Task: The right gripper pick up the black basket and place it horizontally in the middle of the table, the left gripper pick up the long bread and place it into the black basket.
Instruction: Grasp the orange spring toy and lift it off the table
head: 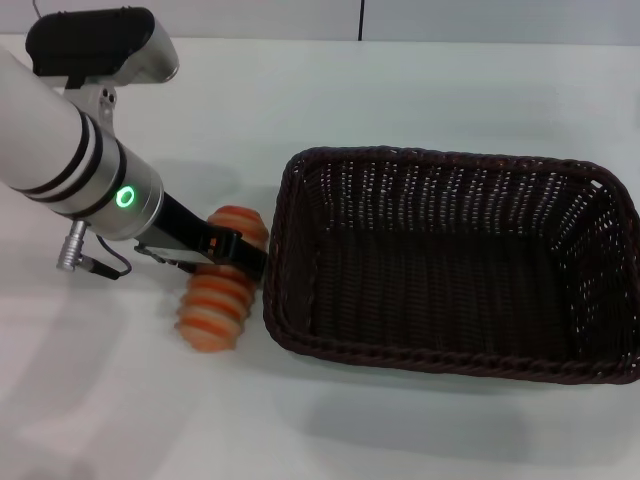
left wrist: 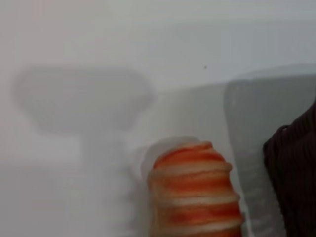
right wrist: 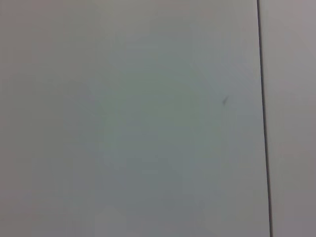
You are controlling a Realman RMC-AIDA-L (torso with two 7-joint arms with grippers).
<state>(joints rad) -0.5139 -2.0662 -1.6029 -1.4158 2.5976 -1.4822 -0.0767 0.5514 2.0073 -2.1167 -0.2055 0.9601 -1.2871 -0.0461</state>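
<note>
The long bread [head: 215, 305], striped orange and cream, lies on the white table [head: 420, 90] just left of the black basket [head: 400, 357]. The basket stands lengthwise across the middle-right of the table, and nothing shows inside it. My left gripper [head: 236, 254], on the green-ringed arm, reaches in from the left and lies across the middle of the bread, close to the basket's left rim. The left wrist view shows the bread's end [left wrist: 195, 197] close up, with the basket's edge [left wrist: 296, 177] beside it. The right gripper is out of view.
A grey connector and cable [head: 85, 258] hang from the left arm just above the table. The right wrist view shows only a plain white surface with a thin dark seam [right wrist: 263, 118].
</note>
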